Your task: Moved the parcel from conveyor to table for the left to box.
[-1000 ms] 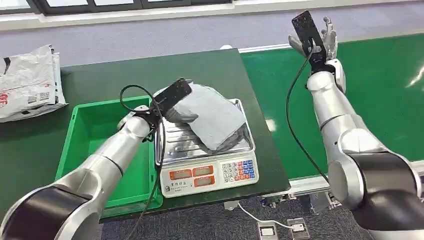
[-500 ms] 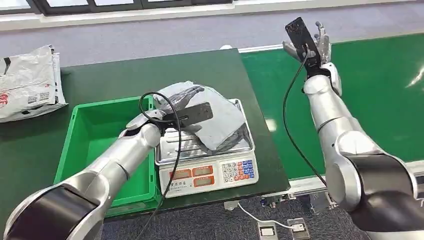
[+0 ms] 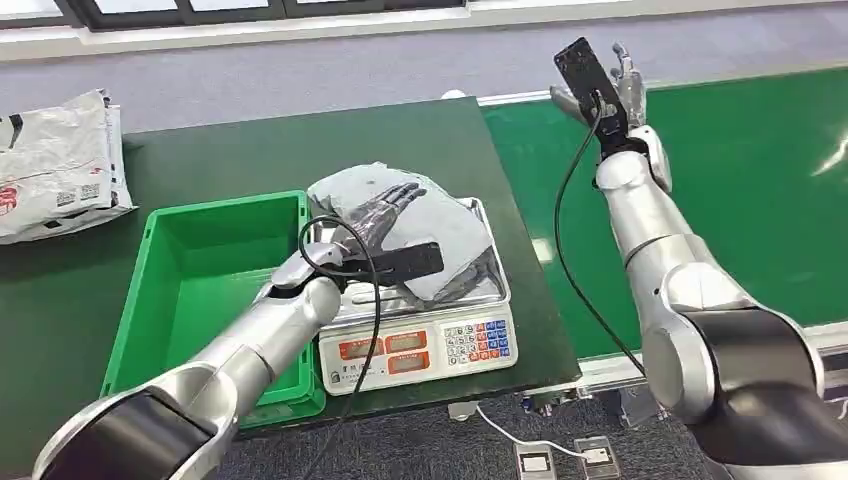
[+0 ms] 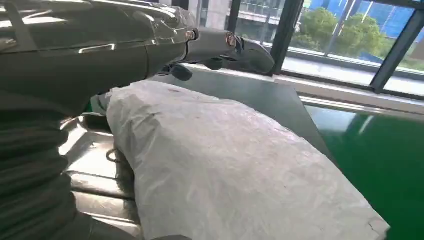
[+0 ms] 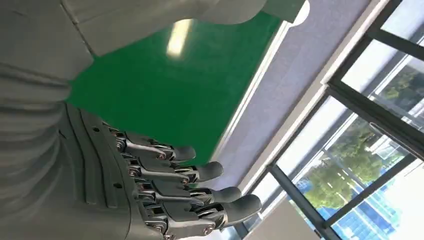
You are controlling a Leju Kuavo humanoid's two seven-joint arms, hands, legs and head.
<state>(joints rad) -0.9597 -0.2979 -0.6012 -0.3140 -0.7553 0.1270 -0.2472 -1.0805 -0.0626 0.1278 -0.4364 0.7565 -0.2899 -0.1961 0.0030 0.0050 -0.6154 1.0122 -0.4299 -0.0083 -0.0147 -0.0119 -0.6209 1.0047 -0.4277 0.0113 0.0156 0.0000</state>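
Observation:
A grey plastic parcel (image 3: 445, 235) lies across the steel tray of a weighing scale (image 3: 420, 348) on the dark table. My left hand (image 3: 385, 210) reaches over the parcel's left part, fingers stretched out and apart, gripping nothing. In the left wrist view the fingers (image 4: 240, 50) stand just above the crinkled parcel (image 4: 240, 170); whether they touch it I cannot tell. My right hand (image 3: 622, 85) is raised over the far edge of the green conveyor (image 3: 760, 200), open and holding nothing, its fingers (image 5: 200, 195) spread.
A green bin (image 3: 160, 270) stands directly left of the scale. White mail bags (image 3: 55, 160) lie at the table's far left. The table's right edge borders the conveyor. Cables hang from both wrists.
My left hand has turned from the parcel's left edge to lie stretched out over its top, the wrist swinging right. The right hand has drifted slightly left. The parcel has stayed on the scale.

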